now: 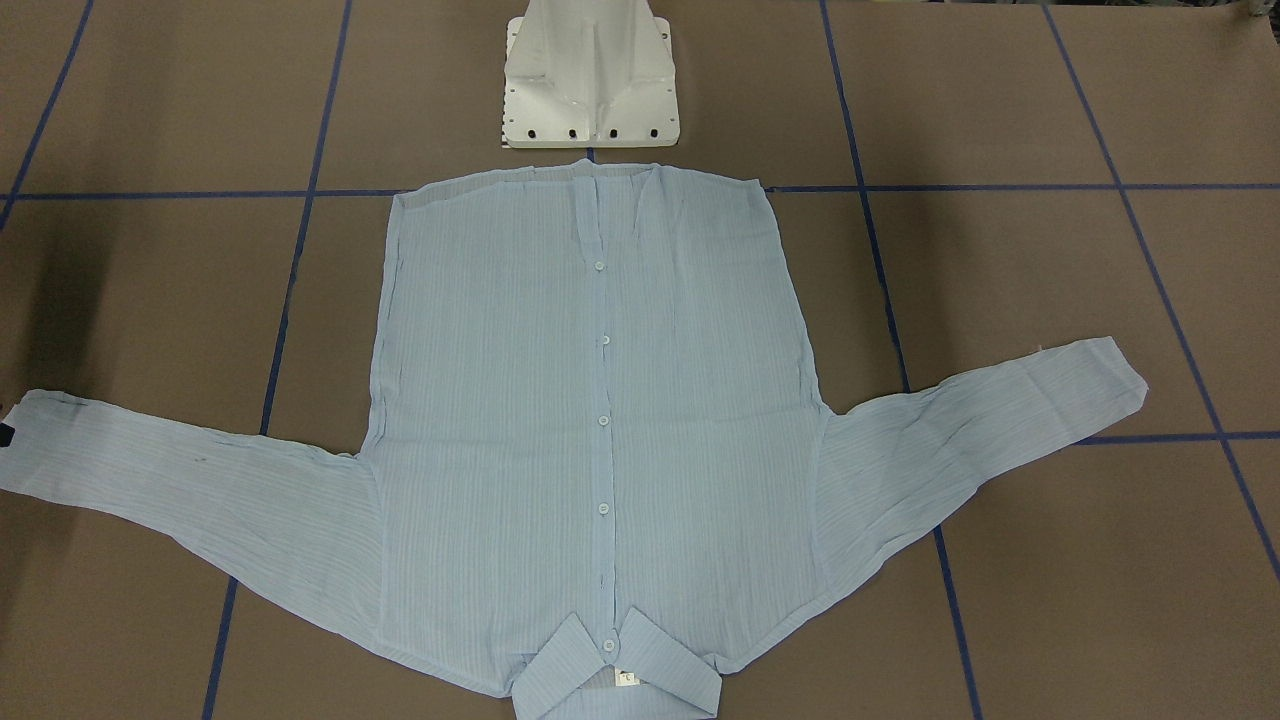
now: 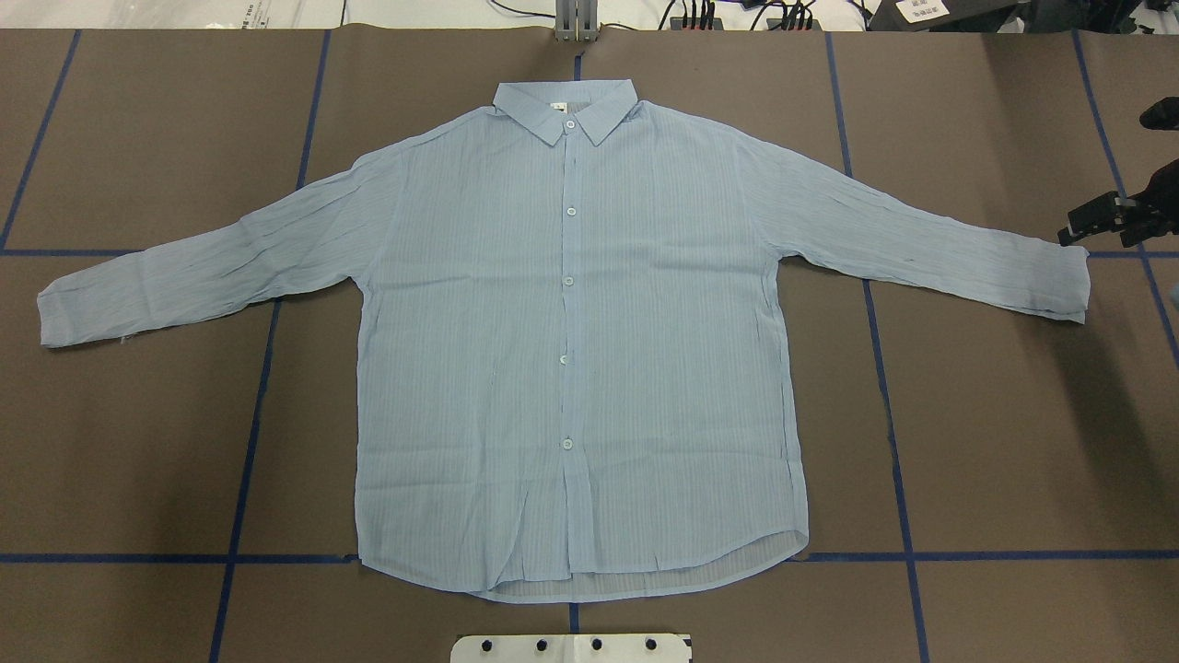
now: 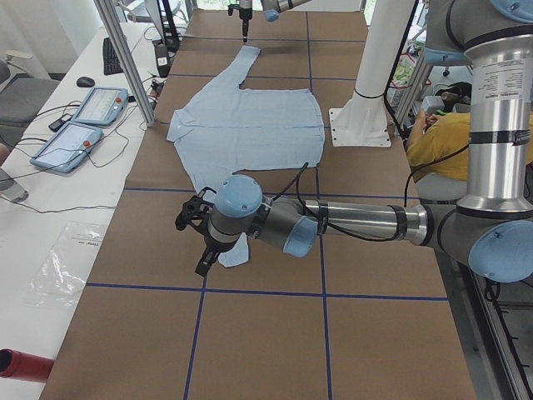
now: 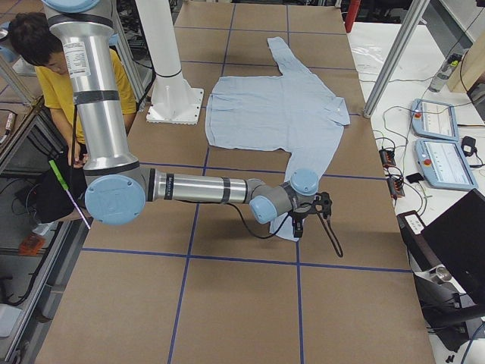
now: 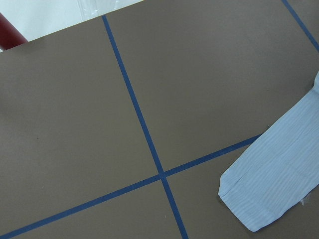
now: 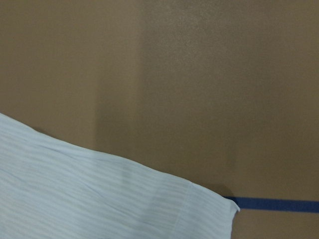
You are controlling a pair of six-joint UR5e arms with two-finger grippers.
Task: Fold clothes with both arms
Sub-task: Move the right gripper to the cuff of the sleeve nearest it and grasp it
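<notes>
Shirt (image 2: 479, 350) is spread flat on the worktop (image 2: 995, 414). Right claw (image 2: 1082, 228) is held just beyond the right sleeve (image 2: 921, 230) end, left claw (image 3: 193, 229) by the left sleeve (image 2: 184, 267) end. Both sleeves run outward. Claw widths cannot be told.

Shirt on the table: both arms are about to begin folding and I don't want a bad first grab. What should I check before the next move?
1. Shirt lies flat, front up, buttoned: ok.
2. Left cuff and right cuff are spread out, away from the body: ok.
3. Left gripper is by the left cuff: ok, going by the exterior left view.
4. Right gripper is by the right cuff: ok.
5. Both grippers open: cannot tell; right one already touching cloth: cannot tell.
6. Hem smooth: not ok, a crease runs up from it near its middle.
</notes>
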